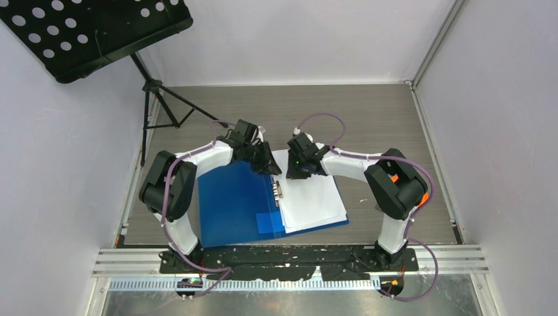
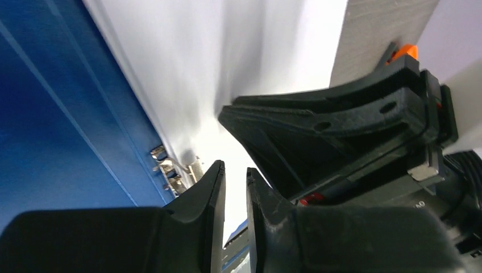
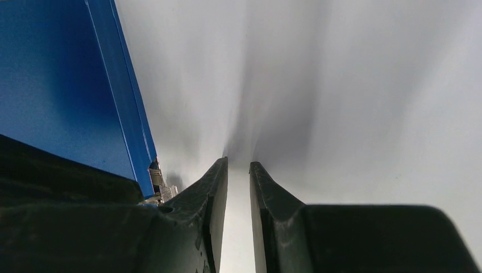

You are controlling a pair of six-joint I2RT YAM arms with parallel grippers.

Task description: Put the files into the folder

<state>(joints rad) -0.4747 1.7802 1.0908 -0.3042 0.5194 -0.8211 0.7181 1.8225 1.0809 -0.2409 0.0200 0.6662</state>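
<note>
The blue folder (image 1: 233,204) lies open on the table, with its metal clip (image 1: 278,192) at the spine. The white files (image 1: 312,197) lie on its right half. My right gripper (image 1: 297,170) is at the far edge of the files. Its jaws are closed to a narrow slit, and the shadows of its fingers on the files (image 3: 341,85) run straight into its fingertips (image 3: 219,170). My left gripper (image 1: 268,164) is just above the far end of the spine, near the clip (image 2: 170,168). Its jaws are also closed to a narrow slit, with nothing between them.
A black music stand (image 1: 99,26) on a tripod stands at the far left. White walls close in the table on the left, right and back. A metal rail (image 1: 289,260) runs along the near edge by the arm bases.
</note>
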